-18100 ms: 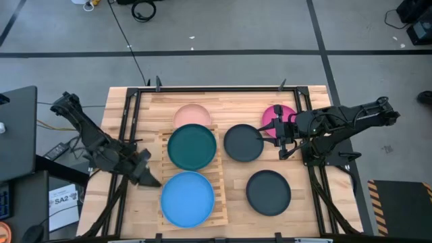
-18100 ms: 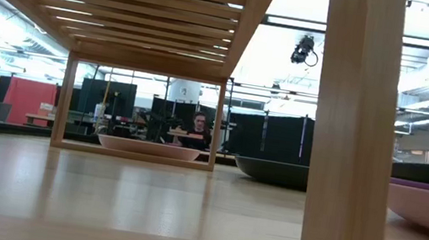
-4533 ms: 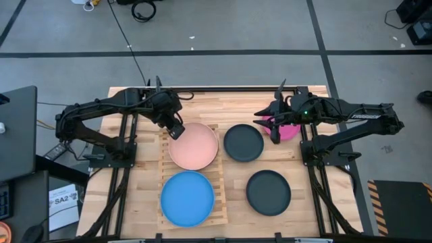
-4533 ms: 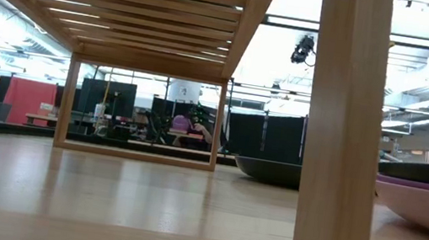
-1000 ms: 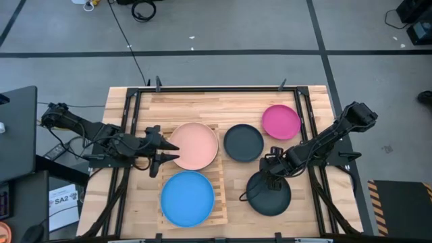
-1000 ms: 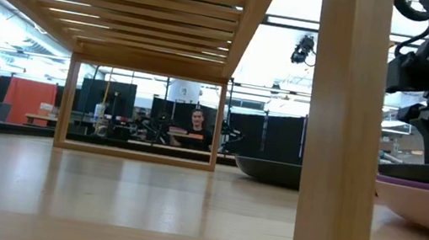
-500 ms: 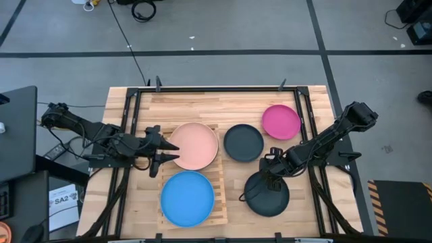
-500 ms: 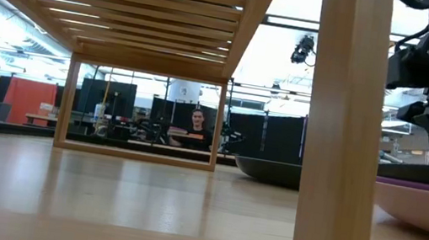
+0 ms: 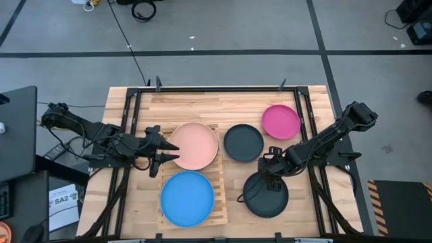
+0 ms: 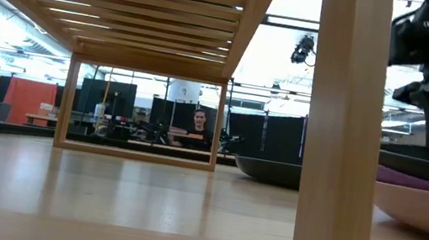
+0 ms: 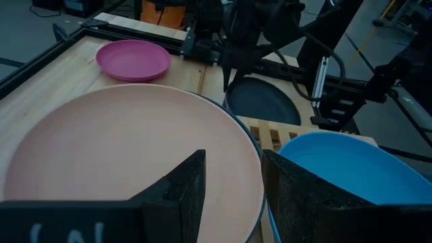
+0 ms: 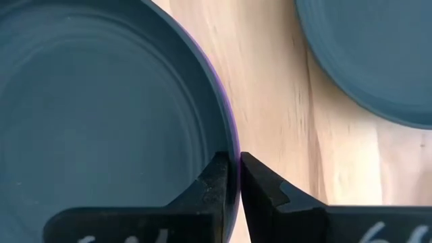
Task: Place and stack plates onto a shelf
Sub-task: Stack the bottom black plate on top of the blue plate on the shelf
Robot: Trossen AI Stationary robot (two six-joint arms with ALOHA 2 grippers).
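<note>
High view: shelf (image 9: 217,177) at lower centre carries salmon plate (image 9: 194,146) and blue plate (image 9: 187,198); right gripper (image 9: 269,177) pinches dark grey plate (image 9: 266,196) rim; left gripper (image 9: 165,152) spread.

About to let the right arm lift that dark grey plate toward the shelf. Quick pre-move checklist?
1. Right tool shut on the near dark grey plate rim: ok.
2. Only one plate in the pinch: cannot tell; a purple edge shows under the rim.
3. Left tool away from the lift, beside the salmon plate, open: ok.
4. Free landing spot on the shelf: not ok; salmon and blue plate cover both spots, so it must stack.
5. Second dark grey plate apart from the gripped one: ok.
</note>
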